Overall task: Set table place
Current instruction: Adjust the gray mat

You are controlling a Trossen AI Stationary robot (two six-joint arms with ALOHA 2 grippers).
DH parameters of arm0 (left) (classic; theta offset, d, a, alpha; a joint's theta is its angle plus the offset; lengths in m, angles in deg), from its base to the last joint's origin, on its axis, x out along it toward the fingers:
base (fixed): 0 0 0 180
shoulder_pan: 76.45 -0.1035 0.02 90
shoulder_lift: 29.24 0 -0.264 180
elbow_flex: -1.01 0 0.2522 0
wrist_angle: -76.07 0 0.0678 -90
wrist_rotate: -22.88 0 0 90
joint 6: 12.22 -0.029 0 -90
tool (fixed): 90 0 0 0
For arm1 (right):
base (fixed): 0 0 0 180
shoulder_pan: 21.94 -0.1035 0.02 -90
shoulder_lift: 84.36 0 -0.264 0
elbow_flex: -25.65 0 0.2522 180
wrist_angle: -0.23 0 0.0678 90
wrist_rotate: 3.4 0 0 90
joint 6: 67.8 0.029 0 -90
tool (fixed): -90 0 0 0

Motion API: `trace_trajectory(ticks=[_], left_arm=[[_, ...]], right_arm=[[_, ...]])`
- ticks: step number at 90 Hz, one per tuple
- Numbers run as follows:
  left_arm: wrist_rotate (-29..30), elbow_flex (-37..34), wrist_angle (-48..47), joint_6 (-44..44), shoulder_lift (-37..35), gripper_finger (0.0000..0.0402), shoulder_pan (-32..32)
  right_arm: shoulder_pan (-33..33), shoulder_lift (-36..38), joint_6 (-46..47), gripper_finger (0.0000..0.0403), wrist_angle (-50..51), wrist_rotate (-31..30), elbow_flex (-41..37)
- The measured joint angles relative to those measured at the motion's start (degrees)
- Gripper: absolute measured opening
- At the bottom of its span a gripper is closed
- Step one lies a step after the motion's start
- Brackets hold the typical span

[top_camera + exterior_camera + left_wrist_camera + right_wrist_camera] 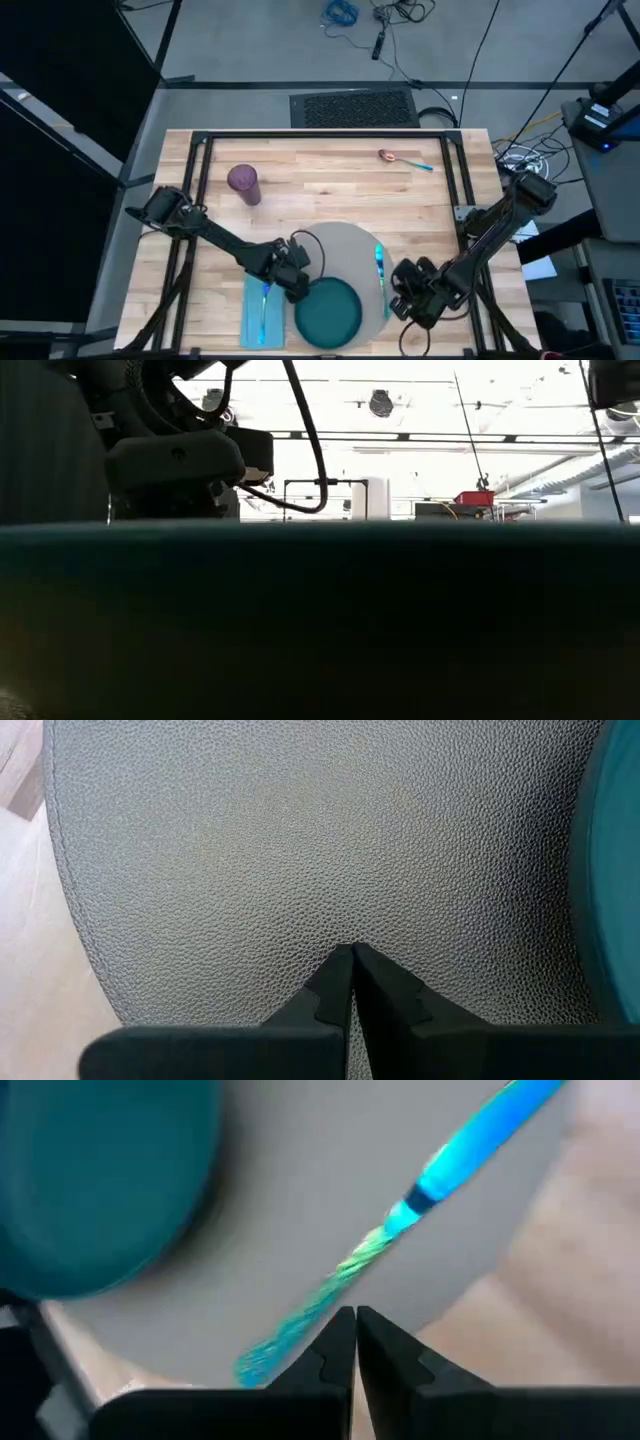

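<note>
Pale planks of the table (330, 165) carry the grey placemat (345, 245) at lower centre, its plate (328, 312) close to the near edge. Both grippers, left (297, 281) and right (412, 300), are closed and empty; the plate rests flat and steady.

The large rectangular table (330, 180) is pale wood laid in planks, smooth and matt, with a black metal frame. The round grey placemat (300, 850) has a fine pebbled, leather-like grain and a dull finish, while the dark teal round plate (328, 312) at its near edge looks smooth. The long utensil with a blue handle (490, 1130) on the placemat has a glossy, iridescent sheen.
</note>
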Motion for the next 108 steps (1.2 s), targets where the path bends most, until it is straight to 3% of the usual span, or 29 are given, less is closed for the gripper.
trace_trajectory(ticks=[26,51,73,82,97,108], left_arm=[[0.6,3.5,-1.3,-7.9,0.3,0.0,-3.3],[3.8,4.5,-7.0,-6.3,-3.5,0.0,-3.5],[12.1,4.6,-18.1,-6.4,-11.5,0.0,-5.3],[12.5,4.3,-19.6,-7.9,-14.6,0.0,-7.5],[11.2,2.5,-16.0,-13.6,-15.0,0.0,-11.0],[4.0,1.5,-4.5,-20.5,-13.1,0.0,-14.0]], right_arm=[[8.3,9.6,-11.0,0.0,15.0,0.1,0.0],[13.5,14.3,-21.8,0.0,14.9,1.8,0.0],[17.7,14.3,-28.1,0.0,14.8,2.3,-0.7],[22.4,14.3,-31.7,0.0,8.8,5.1,-4.7],[28.8,14.3,-40.2,0.0,-13.8,16.3,-15.2],[30.0,14.3,-39.9,0.0,-22.2,17.1,-18.9]])
